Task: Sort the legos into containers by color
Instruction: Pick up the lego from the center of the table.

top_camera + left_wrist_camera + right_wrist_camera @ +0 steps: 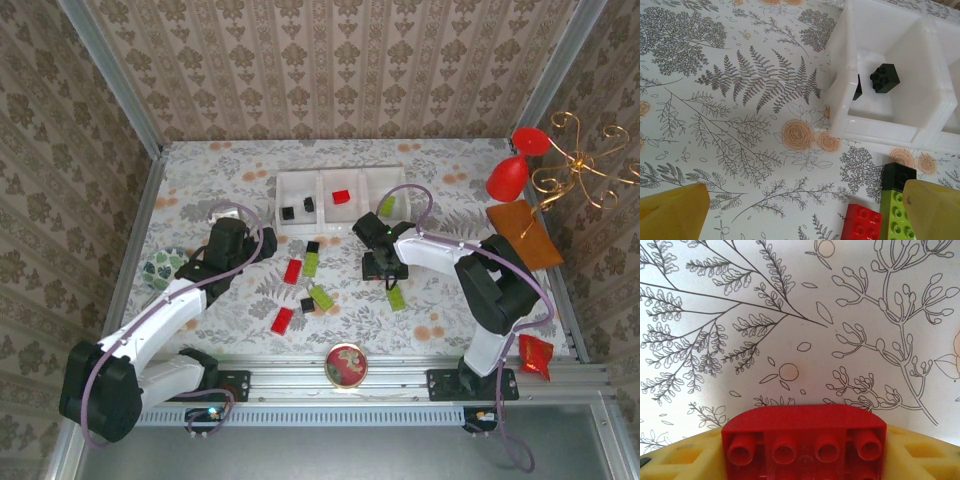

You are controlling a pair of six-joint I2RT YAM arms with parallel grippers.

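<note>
The white three-compartment tray (pixel 340 177) sits at the back centre, with two black bricks (pixel 288 213) in its left part, a red one (pixel 342 196) in the middle and a lime one (pixel 386 205) on the right. Loose red (pixel 292 271), lime (pixel 322 297) and black (pixel 307 304) bricks lie in front of it. My right gripper (pixel 385 268) is low over the table, shut on a red brick (pixel 805 437). My left gripper (pixel 245 243) is open beside the tray's left corner (pixel 850 75), its fingers (pixel 672 212) empty. Black (pixel 897 176), lime (pixel 897 220) and red (pixel 862 222) bricks lie by its right finger.
A round red-patterned dish (pixel 347 364) rests at the near edge. A red goblet (pixel 510 175), a gold wire ornament (pixel 580 160) and an orange-brown sheet (pixel 522 232) stand at the right. A green-patterned disc (pixel 160 268) lies left, and a lone lime brick (pixel 397 297) lies by the right arm.
</note>
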